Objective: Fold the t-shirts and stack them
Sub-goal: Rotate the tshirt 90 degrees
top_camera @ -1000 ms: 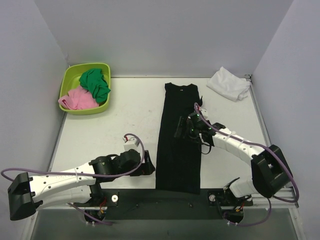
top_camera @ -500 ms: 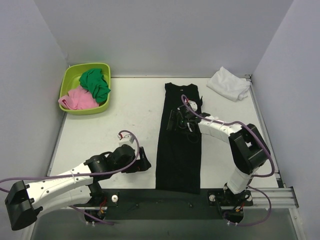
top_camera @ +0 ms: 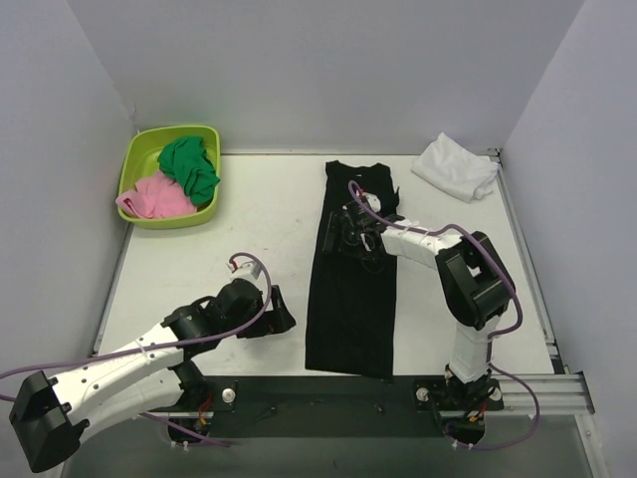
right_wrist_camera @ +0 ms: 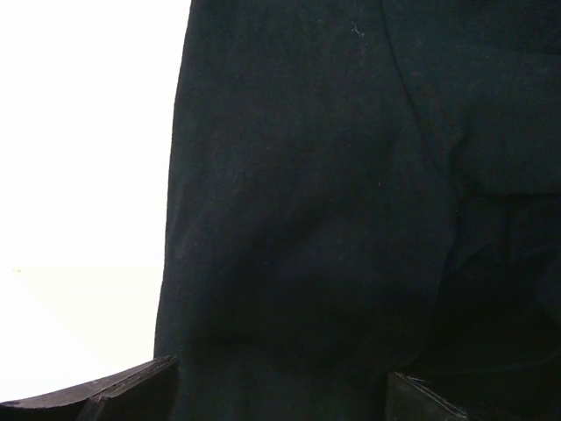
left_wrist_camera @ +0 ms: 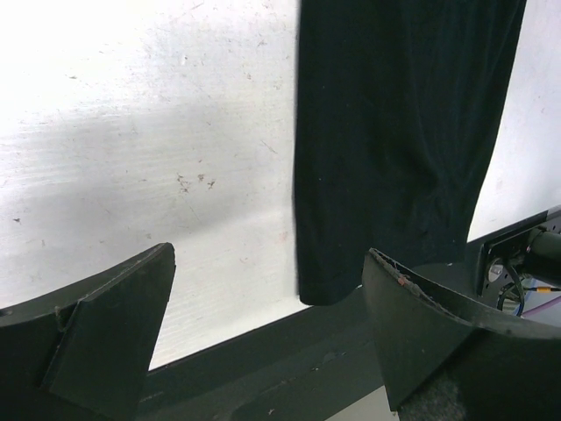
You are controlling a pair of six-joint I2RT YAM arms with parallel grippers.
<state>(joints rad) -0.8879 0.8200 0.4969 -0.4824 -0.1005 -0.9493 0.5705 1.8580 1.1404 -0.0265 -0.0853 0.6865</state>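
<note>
The black t-shirt [top_camera: 350, 299] lies folded into a long narrow strip down the middle of the table, neck at the far end. It fills the right wrist view [right_wrist_camera: 333, 193] and its near corner shows in the left wrist view [left_wrist_camera: 394, 140]. My right gripper [top_camera: 338, 231] sits low over the strip's upper part, jaws apart, nothing between them. My left gripper [top_camera: 284, 321] is open and empty, just left of the strip's near end. The white t-shirt [top_camera: 456, 166] lies bunched at the far right corner.
A lime-green tub [top_camera: 139, 159] at the far left holds a green cloth [top_camera: 189, 167] and a pink cloth [top_camera: 154, 197]. The table's dark front rail [top_camera: 328, 393] runs along the near edge, also seen in the left wrist view [left_wrist_camera: 289, 360].
My right gripper has moved left and farther up the black strip, its arm folding in. My left gripper has barely moved, staying just beside the strip's left edge.
</note>
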